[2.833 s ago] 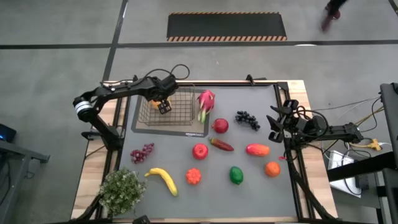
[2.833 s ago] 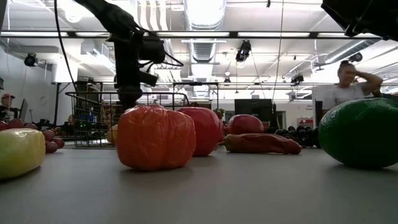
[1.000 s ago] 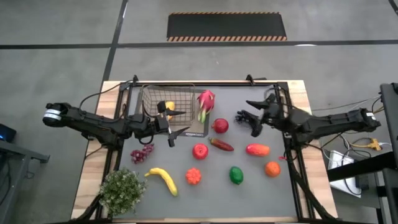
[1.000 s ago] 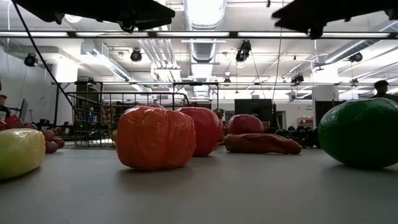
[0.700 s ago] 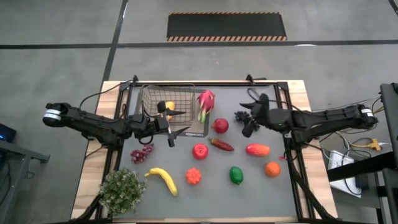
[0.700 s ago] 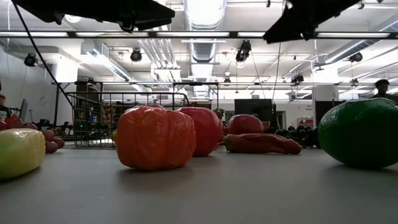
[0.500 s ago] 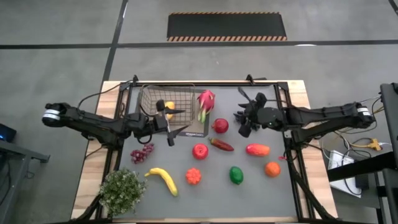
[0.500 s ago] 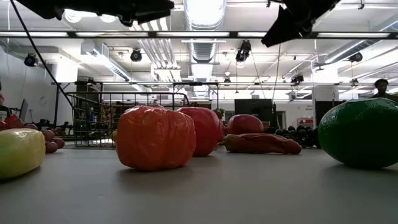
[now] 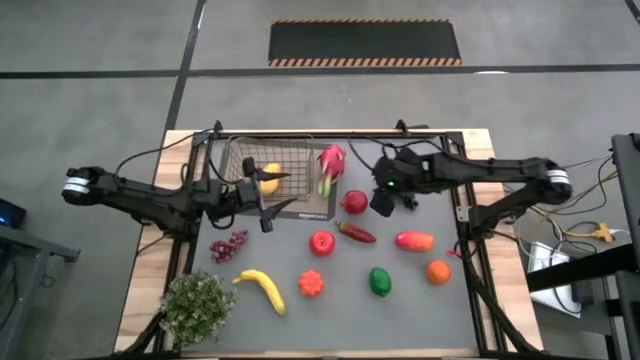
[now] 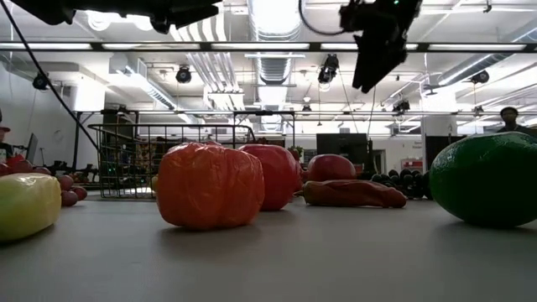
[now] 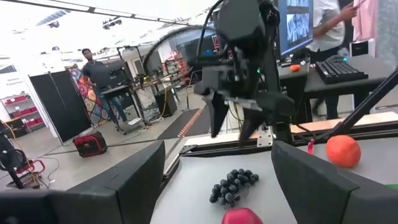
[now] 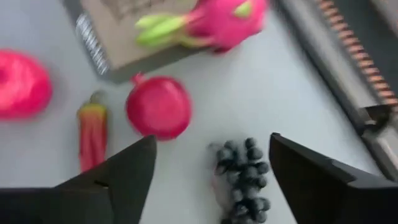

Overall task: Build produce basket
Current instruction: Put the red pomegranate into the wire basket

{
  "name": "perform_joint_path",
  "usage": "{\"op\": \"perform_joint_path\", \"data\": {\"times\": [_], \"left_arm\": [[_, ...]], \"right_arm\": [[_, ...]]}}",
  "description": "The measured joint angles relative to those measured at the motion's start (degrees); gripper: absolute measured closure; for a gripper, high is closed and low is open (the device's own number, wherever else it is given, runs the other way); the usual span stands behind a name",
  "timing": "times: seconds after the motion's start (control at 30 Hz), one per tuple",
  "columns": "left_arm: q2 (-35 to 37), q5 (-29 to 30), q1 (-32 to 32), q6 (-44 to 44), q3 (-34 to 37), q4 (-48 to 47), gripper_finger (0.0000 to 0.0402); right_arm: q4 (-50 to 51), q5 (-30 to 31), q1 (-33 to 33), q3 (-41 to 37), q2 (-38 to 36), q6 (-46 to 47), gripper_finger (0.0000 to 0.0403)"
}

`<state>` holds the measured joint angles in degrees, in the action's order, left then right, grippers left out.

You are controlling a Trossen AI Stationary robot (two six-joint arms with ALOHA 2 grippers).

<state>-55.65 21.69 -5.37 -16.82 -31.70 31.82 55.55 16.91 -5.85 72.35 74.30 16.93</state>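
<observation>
The dark wire basket stands on a flat mat at the far left and holds one yellow fruit. The pink dragon fruit lies against its right side. My left gripper is open and empty, held level just near of the basket. My right gripper is open and points down above the black grapes, which lie on the table between its spread fingers, untouched. The rest of the produce lies loose on the grey table.
Near the grapes lie a red fruit and a red chili. Nearer me are a red apple, mango, orange, green fruit, orange pepper, banana and purple grapes. A potted plant stands at the near left corner.
My right gripper has swung toward the table's left, from beside the black grapes to over them, and has tipped to point down; it stays open. My left gripper has risen from the basket and come nearer me, still open.
</observation>
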Motion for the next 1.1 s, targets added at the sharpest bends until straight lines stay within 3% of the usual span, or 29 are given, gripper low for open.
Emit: {"op": "perform_joint_path", "data": {"times": [0.07, 0.17, 0.33, 0.83, 1.1], "left_arm": [[0.1, 0.0, 0.0, 0.0, 0.0, -0.8, 0.0126], [0.1, 0.0, 0.0, 0.0, 0.0, -1.7, 0.0126], [0.1, 0.0, 0.0, 0.0, 0.0, -1.6, 0.0126], [0.1, 0.1, 0.0, -0.1, 0.0, -1.5, 0.0126], [0.1, 0.1, 0.0, -0.1, 0.0, -1.5, 0.0126]], "right_arm": [[0.1, -4.1, -0.7, 1.0, 2.8, -5.5, 0.0077], [0.1, -5.4, -0.6, 1.1, 6.4, -16.5, 0.0053], [-2.5, -5.5, -1.9, 0.7, 10.8, -27.5, 0.0050], [-9.6, -20.9, -9.2, 1.1, 20.0, -33.0, 0.0057], [-10.5, -23.0, -9.9, 1.1, 21.8, -33.7, 0.0058]]}}
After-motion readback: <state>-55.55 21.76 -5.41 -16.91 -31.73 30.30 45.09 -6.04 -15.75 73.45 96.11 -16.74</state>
